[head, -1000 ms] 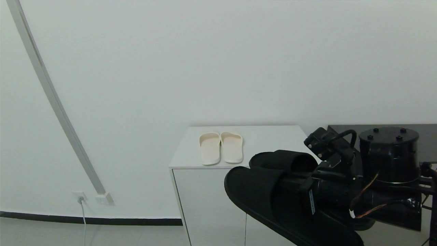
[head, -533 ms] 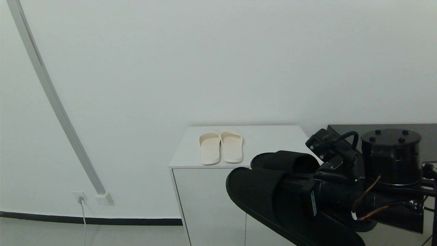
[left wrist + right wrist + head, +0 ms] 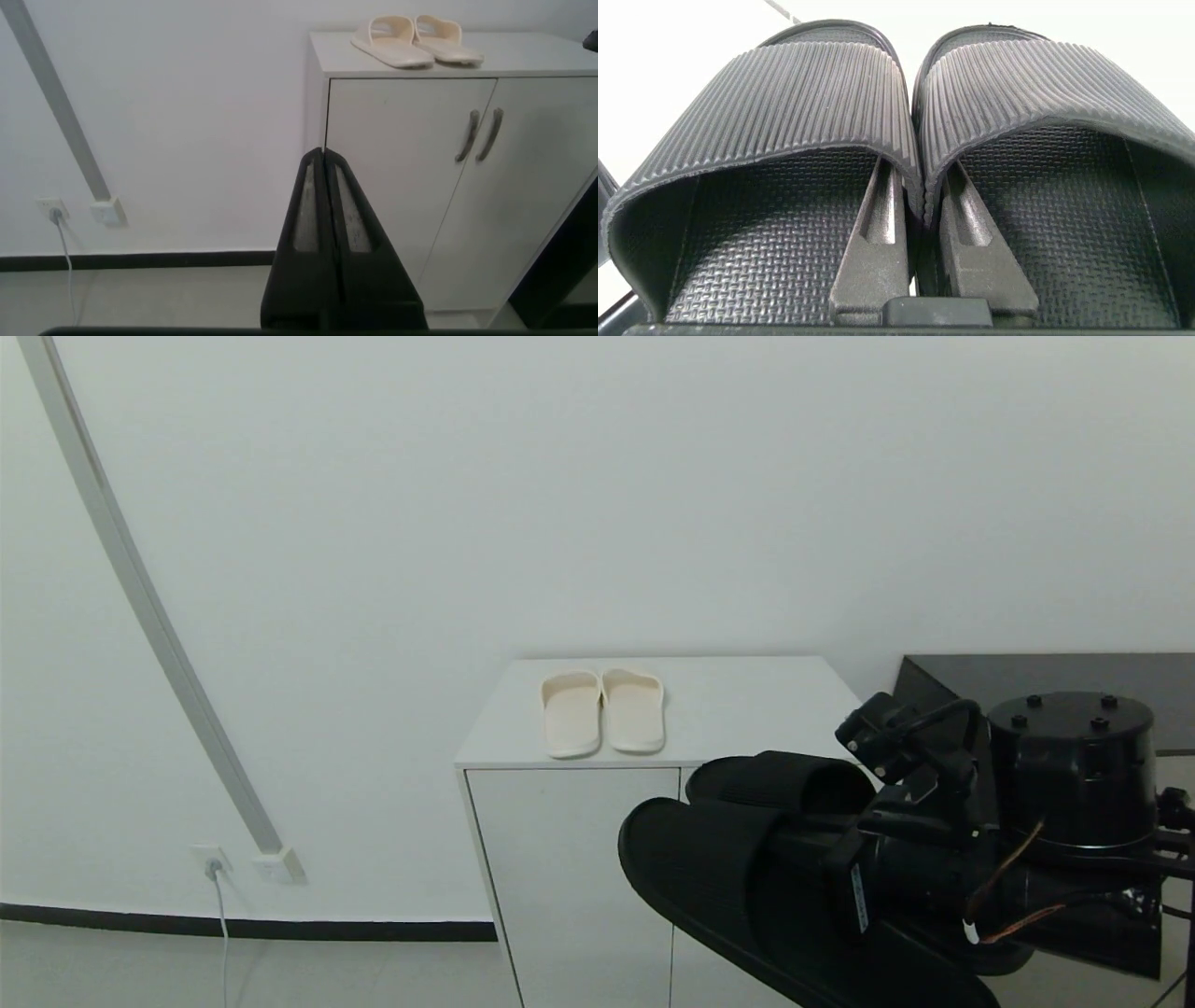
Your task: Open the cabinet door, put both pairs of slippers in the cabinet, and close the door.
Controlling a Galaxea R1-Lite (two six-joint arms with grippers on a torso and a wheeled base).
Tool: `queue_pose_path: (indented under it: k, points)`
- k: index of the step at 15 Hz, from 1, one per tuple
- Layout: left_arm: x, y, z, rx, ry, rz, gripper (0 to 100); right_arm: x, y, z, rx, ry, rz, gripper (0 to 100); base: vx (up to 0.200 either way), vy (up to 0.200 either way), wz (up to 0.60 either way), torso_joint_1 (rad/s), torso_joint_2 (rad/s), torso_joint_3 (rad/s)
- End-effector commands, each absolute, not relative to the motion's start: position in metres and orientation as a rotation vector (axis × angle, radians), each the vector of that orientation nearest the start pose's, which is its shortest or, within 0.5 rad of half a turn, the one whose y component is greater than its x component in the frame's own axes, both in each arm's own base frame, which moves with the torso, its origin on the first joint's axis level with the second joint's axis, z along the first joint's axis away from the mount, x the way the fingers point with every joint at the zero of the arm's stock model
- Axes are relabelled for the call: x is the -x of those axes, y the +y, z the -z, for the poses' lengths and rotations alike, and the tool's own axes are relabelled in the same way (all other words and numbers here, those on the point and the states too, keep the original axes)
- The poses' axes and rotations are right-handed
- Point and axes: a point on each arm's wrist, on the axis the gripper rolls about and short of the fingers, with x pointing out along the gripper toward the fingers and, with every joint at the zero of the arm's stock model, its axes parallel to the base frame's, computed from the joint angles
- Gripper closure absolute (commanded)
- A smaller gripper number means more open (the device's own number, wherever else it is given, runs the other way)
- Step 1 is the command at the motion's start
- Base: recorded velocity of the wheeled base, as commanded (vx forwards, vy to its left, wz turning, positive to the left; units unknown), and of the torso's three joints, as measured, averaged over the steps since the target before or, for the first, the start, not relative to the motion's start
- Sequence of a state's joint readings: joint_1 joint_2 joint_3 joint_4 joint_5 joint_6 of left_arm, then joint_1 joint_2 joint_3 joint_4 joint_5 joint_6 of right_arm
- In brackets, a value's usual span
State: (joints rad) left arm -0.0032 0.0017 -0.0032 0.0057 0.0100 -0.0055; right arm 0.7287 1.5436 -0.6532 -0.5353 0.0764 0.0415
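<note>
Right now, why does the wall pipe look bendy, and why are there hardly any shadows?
Head view: the pipe bows toward the picture's edge, likely lens distortion; left wrist view: it runs straight. Head view: light is soft and even, so the cream slippers cast only a faint shadow on the cabinet; the black slippers read as a dark mass. Right wrist view: their ribs show plainly.

No legible text — anywhere.
</note>
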Motion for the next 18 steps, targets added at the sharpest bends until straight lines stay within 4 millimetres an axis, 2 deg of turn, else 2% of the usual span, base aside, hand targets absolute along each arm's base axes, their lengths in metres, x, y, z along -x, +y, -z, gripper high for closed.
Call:
queue_pose_path:
  k: [1, 18]
  points:
    - [0.0228, 0.0003, -0.0759, 0.006, 0.005, -0.008, 100, -0.1896, 0.1725, -0.1749, 0.08, 0.366, -0.792, 100, 0.0, 0.0, 0.0, -0.188, 0.43, 0.242]
    - [0.0228, 0.0003, -0.0758, 0.006, 0.006, -0.008, 100, -0.1891, 0.1731, -0.1686, 0.115, 0.378, -0.797, 100, 0.0, 0.0, 0.0, -0.198, 0.52, 0.32]
